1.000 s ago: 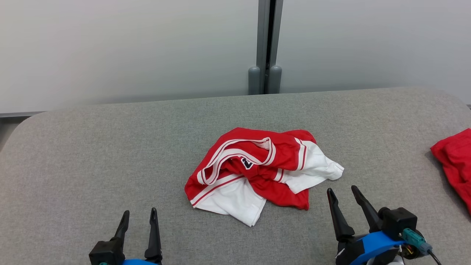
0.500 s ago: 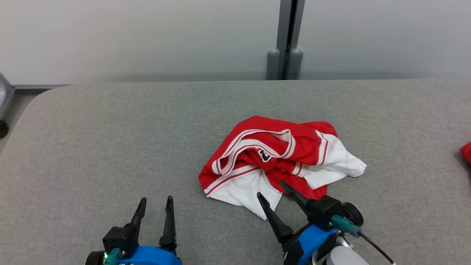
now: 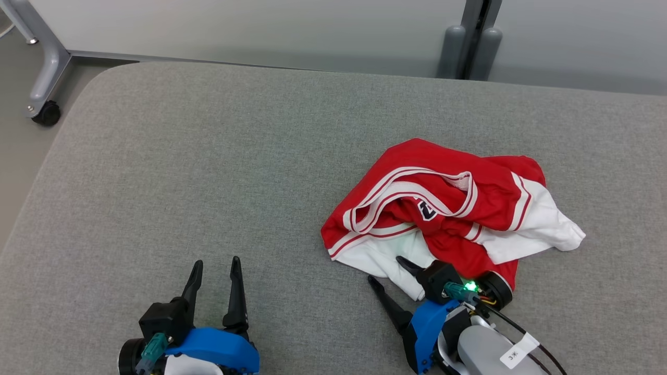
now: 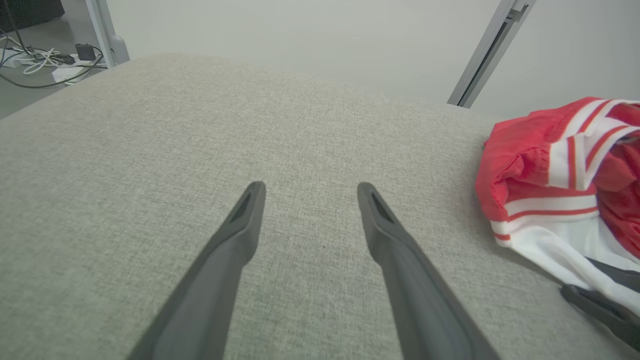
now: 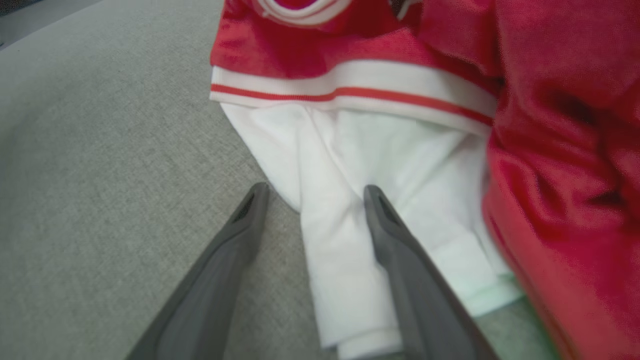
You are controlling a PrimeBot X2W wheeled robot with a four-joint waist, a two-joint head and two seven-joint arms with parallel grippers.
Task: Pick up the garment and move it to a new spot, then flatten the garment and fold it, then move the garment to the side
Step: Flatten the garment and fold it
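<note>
The garment [image 3: 448, 208] is a crumpled red and white jersey with striped trim, lying right of centre on the grey padded table [image 3: 208, 156]. My right gripper [image 3: 385, 270] is open at its near left edge. In the right wrist view [image 5: 315, 187] a white flap of the garment [image 5: 335, 240] lies between its fingers, the right finger over the cloth and the left one over bare table. My left gripper [image 3: 217, 261] stands open over bare table well to the left, with nothing between its fingers [image 4: 311, 186]. The garment [image 4: 550, 175] shows at that view's right edge.
A metal frame leg with a caster [image 3: 47, 112] stands on the floor beyond the table's far left corner. A grey post [image 3: 471, 47] rises behind the far edge. Cables [image 4: 45, 60] lie on the floor. The table's rounded left edge is close.
The head camera has swung left and down, shifting the whole picture. My right gripper has moved left and forward to the garment's near white edge, still open. The left gripper has barely moved.
</note>
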